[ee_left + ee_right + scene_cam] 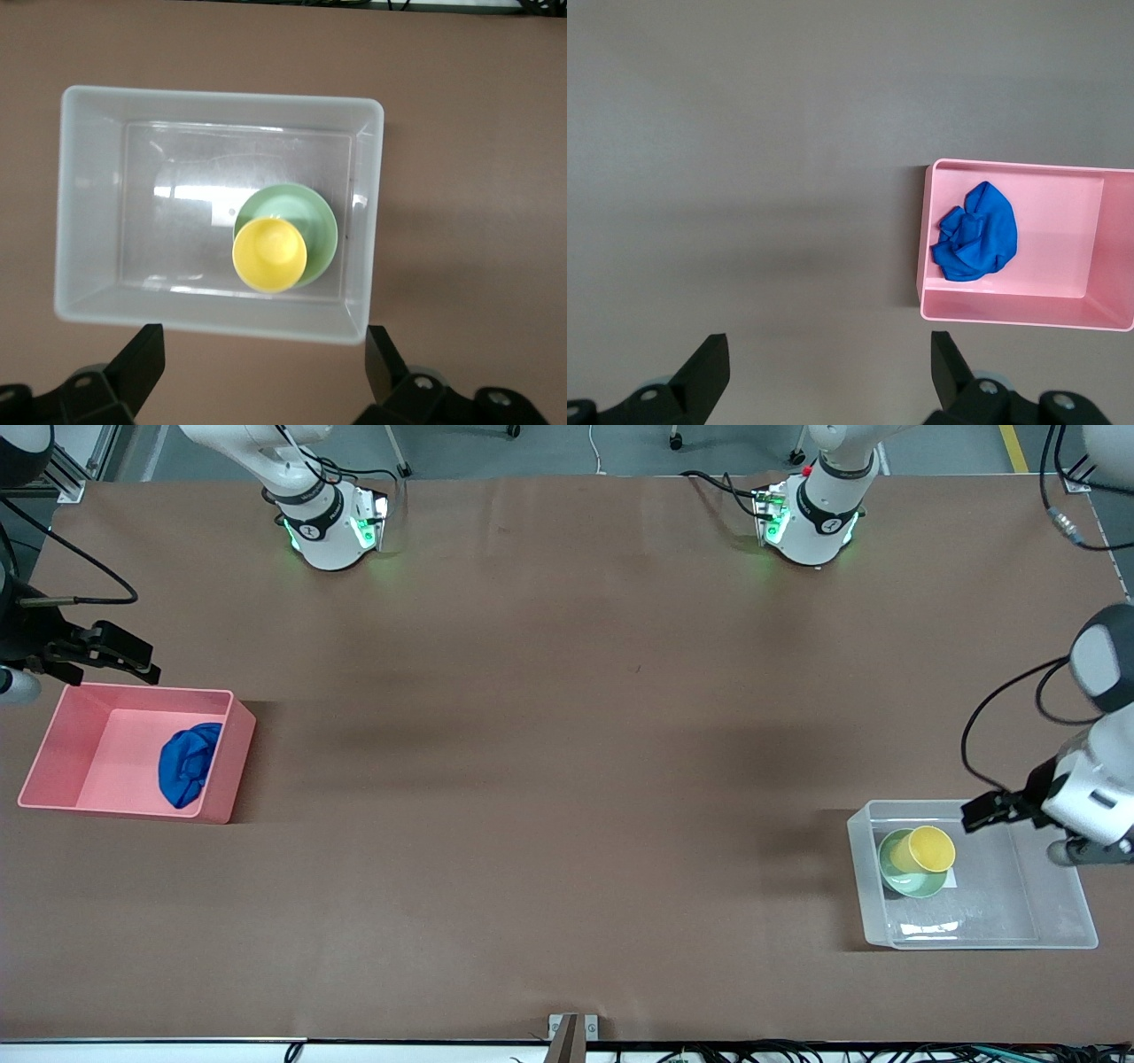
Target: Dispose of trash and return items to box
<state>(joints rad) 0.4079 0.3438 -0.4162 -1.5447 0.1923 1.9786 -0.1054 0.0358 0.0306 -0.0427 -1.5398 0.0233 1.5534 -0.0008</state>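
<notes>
The blue cloth wad (188, 763) lies inside the pink bin (62, 726) at the right arm's end of the table; it also shows in the right wrist view (976, 232). The yellow cup (930, 849) stands in the mint-green bowl (908, 881), and both sit in the clear box (1019, 886). In the left wrist view the cup (269, 254) and the bowl (312, 212) sit in the box (89, 195). My left gripper (983, 813) is open and empty over the box's rim (263, 359). My right gripper (140, 662) is open and empty over the table beside the pink bin (828, 363).
The pink bin (1090, 310) and the clear box stand at the two ends of the brown table (567, 735). Both arm bases stand along the table edge farthest from the front camera. A small bracket (573, 1029) sits at the table's nearest edge.
</notes>
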